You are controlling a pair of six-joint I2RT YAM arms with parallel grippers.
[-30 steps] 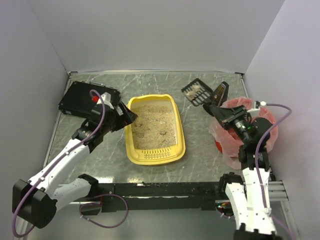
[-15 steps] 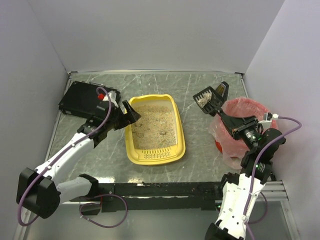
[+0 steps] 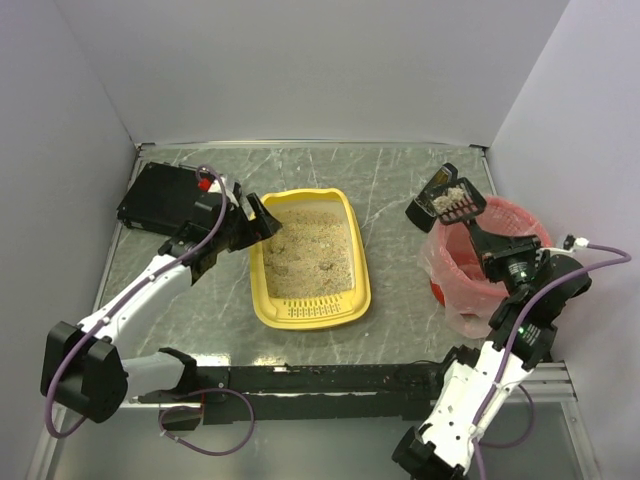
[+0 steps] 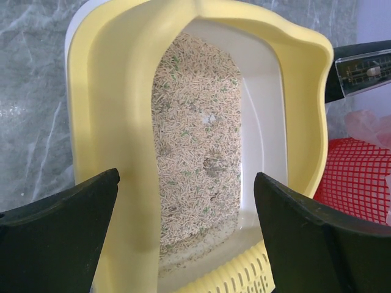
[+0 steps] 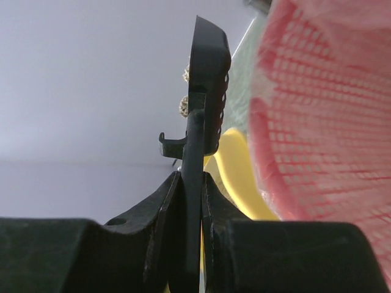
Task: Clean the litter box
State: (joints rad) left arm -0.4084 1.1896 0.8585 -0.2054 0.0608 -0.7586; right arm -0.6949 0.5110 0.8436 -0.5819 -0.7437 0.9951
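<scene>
Litter box [image 3: 308, 311], yellow, slotted-rimmed, holds beige litter [image 3: 305, 255].

1. The litter box [image 3: 310, 312] was a yellow plastic rectangular tray with rounded corners and pale inner walls, and it lay flat near the middle of the grey marbled table [image 3: 400, 200]
2. Its slotted rim was at the near end
3. Beige sandy litter [image 3: 308, 250] covered its floor unevenly, with a small darker clump showing near the middle
</scene>
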